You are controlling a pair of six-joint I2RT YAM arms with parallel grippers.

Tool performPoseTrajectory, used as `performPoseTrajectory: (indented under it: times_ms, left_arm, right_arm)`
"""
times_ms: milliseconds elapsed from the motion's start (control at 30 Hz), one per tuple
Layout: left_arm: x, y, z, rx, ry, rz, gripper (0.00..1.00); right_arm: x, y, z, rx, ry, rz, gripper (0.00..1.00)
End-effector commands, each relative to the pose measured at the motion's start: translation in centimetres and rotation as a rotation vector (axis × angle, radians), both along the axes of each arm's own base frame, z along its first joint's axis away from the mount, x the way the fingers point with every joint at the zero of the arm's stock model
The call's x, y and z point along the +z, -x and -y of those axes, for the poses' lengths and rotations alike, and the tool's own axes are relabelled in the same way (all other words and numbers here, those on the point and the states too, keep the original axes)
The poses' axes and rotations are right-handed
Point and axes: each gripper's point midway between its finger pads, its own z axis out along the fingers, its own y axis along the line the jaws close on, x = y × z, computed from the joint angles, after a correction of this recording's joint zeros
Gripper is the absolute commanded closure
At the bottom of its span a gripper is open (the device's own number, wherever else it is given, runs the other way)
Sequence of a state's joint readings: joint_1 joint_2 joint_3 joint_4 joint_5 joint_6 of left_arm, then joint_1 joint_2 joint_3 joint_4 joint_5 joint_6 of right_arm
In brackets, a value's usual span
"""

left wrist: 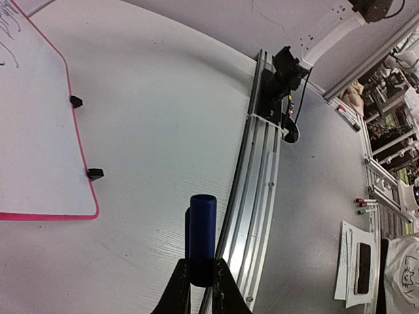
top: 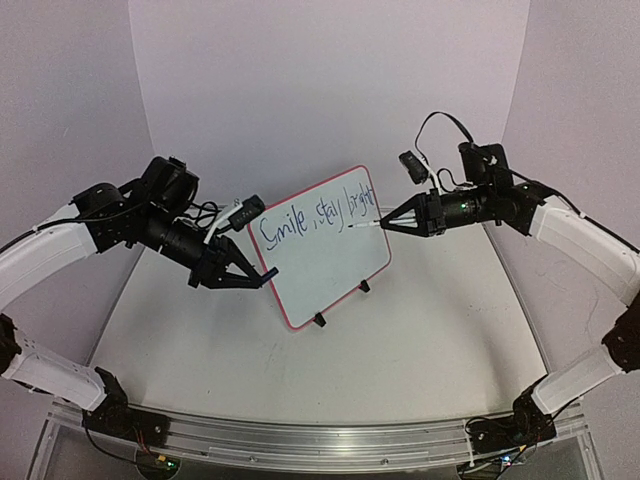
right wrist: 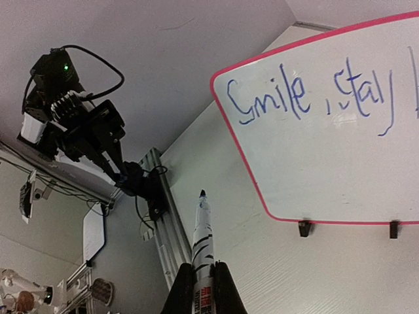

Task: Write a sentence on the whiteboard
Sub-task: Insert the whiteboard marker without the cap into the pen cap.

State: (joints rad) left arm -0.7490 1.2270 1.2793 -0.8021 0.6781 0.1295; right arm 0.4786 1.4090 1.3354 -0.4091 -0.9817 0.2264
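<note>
The whiteboard, white with a red-pink frame, stands tilted on two black clip feet at the table's middle. The sentence in blue reads "Smile, stay bright". My right gripper is shut on a white striped marker. Its uncapped tip points toward the board but stands off it in the right wrist view, where the sentence shows only in part. My left gripper hovers by the board's left edge, shut on the marker's blue cap.
An aluminium rail runs along the table's near edge with both arm bases on it. White backdrop walls close in the back and sides. Beyond the rail lies a bench with papers and loose markers.
</note>
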Motion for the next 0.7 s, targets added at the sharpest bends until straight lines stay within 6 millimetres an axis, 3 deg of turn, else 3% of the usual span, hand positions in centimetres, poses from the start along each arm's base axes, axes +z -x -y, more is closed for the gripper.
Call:
performPoseTrajectory:
  times_ms: [0,233,400,667]
  left_arm:
    - [0.8,1.7,1.4,-0.098,0.002,0.034,1.00]
    - [-0.2,2.4,3.8,-0.182,0.007,0.030,1.00]
    - [-0.8,2.5,4.4,-0.204,0.005,0.019,1.00]
    - [-1.6,2.2,4.5,-0.196,-0.023,0.014,1.00]
  right_arm:
    - [2.5,2.9,-1.5,0.182,-0.090,-0.054,1.00]
    - [0.4,4.2,-3.7,0.278,-0.082,-0.157,1.00]
    - [-0.6,5.7,-5.5,0.351,-0.071,-0.197,1.00]
    - [-2.0,6.5,-6.8,0.396,-0.053,-0.227,1.00]
